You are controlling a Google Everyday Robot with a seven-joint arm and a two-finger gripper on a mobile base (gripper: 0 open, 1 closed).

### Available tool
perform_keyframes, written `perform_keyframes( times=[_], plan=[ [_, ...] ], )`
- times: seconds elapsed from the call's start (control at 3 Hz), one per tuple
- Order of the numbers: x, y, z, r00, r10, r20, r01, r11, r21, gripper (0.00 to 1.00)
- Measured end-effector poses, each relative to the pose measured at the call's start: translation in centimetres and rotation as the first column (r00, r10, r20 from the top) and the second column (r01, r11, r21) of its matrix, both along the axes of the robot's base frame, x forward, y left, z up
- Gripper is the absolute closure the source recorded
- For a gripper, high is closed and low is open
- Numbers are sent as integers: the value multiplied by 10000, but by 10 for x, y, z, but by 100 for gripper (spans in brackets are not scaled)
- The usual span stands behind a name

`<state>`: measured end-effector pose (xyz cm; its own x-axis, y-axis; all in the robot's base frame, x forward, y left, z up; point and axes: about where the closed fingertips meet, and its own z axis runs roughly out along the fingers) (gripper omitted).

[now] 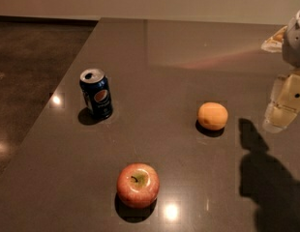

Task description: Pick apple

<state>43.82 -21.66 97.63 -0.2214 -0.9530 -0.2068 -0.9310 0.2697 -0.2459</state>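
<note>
The apple (138, 184) is round and red-pink with a yellow-green patch around its dark stem. It sits on the dark table (169, 66) near the front, left of centre. My gripper (284, 105) hangs at the right edge of the view, above the table, far to the right of the apple and beyond it. It holds nothing that I can see. Its shadow falls on the table below it.
A plain orange fruit (212, 116) lies right of centre, between the apple and my gripper. A blue Pepsi can (96, 94) stands upright at the left. The table's left edge runs diagonally, with dark floor (29, 66) beyond it.
</note>
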Motion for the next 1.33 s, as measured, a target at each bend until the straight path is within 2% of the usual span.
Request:
perform_keyframes(
  times=[0.33, 0.67, 1.0, 1.33],
  plan=[
    [0, 0, 0, 10000, 0, 2, 0, 10000, 0, 0],
    [-4, 11, 0, 9993, 351, -95, -350, 9993, 89, 0],
    [-22, 41, 0, 9903, 1378, -199, -1365, 9889, 586, 0],
    [-46, 74, -6, 9666, 2551, -240, -2511, 9618, 1089, 0]
  ],
)
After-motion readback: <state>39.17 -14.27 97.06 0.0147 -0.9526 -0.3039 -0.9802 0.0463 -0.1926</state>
